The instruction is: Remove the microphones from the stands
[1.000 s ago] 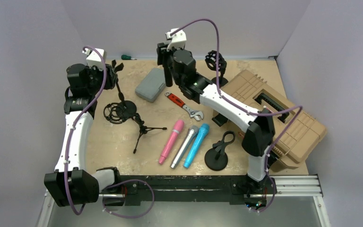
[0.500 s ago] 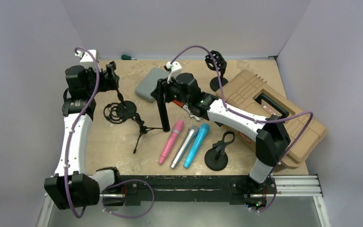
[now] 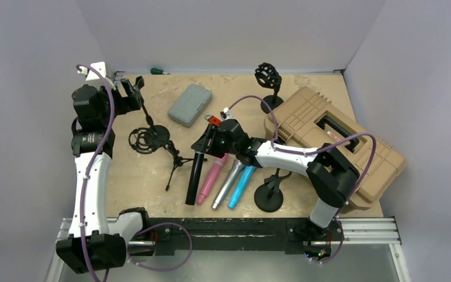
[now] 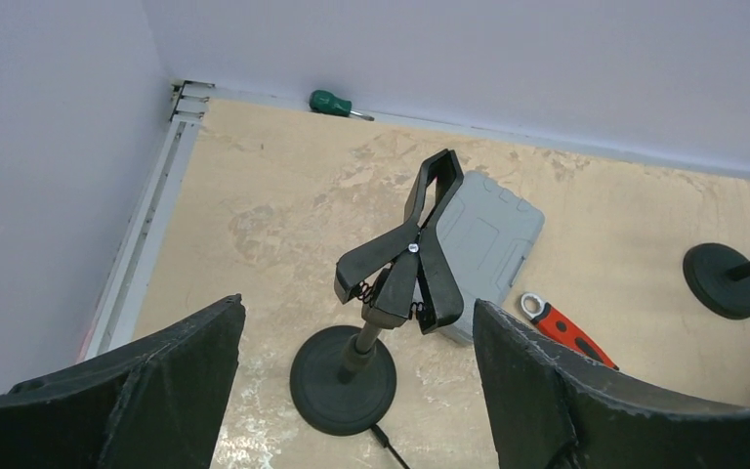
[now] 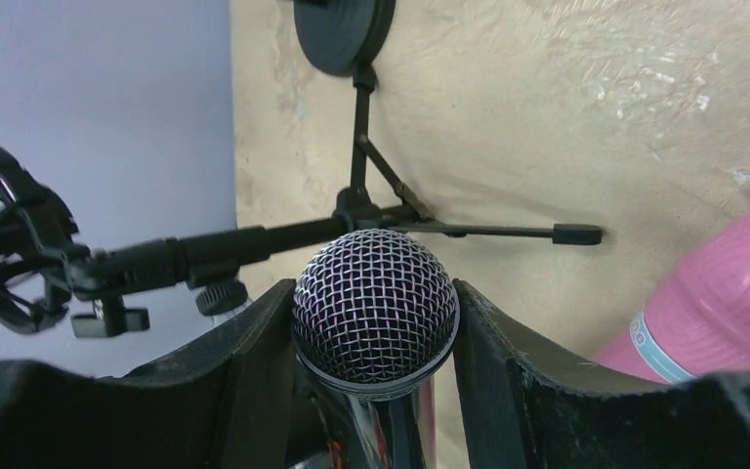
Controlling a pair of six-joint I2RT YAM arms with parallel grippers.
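The microphone (image 5: 375, 305) is pinched by the right gripper (image 3: 205, 147), tilted for setting down; the empty stand (image 4: 344, 379) is seen below the spread left gripper (image 3: 129, 94).

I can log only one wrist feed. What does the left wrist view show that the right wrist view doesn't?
Only left wrist: the clip stand with its clip empty, a grey case, a green-handled screwdriver, a red wrench handle, and the left gripper open on nothing. Only right wrist: the black microphone clamped in the right gripper, a pink microphone, and a tripod stand upright with its shock mount. Both: the tan table and, probably, the clip stand's round base.
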